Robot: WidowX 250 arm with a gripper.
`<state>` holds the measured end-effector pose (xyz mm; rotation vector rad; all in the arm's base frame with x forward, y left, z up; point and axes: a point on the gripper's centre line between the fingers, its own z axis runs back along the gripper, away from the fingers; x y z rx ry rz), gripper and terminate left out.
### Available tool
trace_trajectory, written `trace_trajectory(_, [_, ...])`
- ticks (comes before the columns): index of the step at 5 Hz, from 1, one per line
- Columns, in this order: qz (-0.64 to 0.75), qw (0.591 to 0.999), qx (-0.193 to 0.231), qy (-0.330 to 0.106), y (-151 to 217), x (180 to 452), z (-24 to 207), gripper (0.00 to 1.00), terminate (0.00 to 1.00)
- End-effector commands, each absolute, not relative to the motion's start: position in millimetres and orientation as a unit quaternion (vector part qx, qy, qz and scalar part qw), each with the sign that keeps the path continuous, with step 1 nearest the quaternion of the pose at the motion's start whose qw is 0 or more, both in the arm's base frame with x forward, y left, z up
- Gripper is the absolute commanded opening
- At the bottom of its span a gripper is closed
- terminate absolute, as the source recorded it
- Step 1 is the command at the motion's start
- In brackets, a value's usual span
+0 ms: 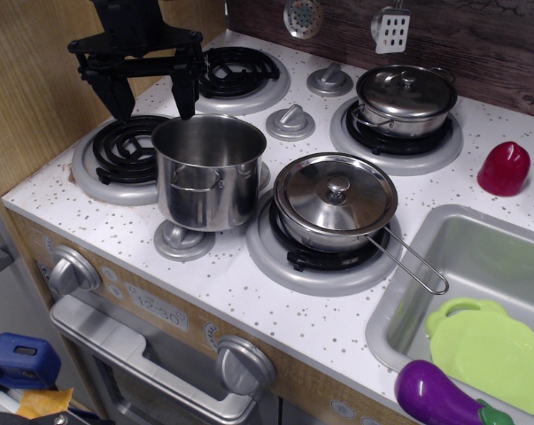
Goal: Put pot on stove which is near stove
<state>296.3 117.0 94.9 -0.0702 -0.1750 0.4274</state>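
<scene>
The tall shiny steel pot (209,173), lidless, stands upright between the front burners, partly over a small grey knob (183,241). The nearest bare stove burner (125,155) lies just left of it, a black coil in a grey ring. A second bare burner (236,75) is at the back left. My black gripper (151,93) hangs open and empty above the front-left burner, just behind and left of the pot's rim. Its right finger (185,88) is close to the rim; I cannot tell whether it touches.
A shallow lidded long-handled pan (336,199) covers the front-right burner, close to the pot's right side. A low lidded steel pot (406,97) sits on the back-right burner. A red toy (504,168), the sink (479,257) with a green plate (492,350) and an eggplant (439,398) are to the right.
</scene>
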Motion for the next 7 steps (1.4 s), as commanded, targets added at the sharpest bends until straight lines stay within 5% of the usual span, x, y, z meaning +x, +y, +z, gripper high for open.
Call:
trace_trajectory(1, [0.212,0.973,-0.035,-0.087,117,296,95,1.0,0.0])
trace_trajectory(5, [0.226,0.966,-0.084,-0.094,118,291,66,1.0,0.0])
trace_trajectory(6, [0.232,0.964,-0.084,-0.1,116,292,64,0.0,0.0])
trace_trajectory(7, [0.233,0.961,-0.056,-0.139,111,293,63,0.0,0.0])
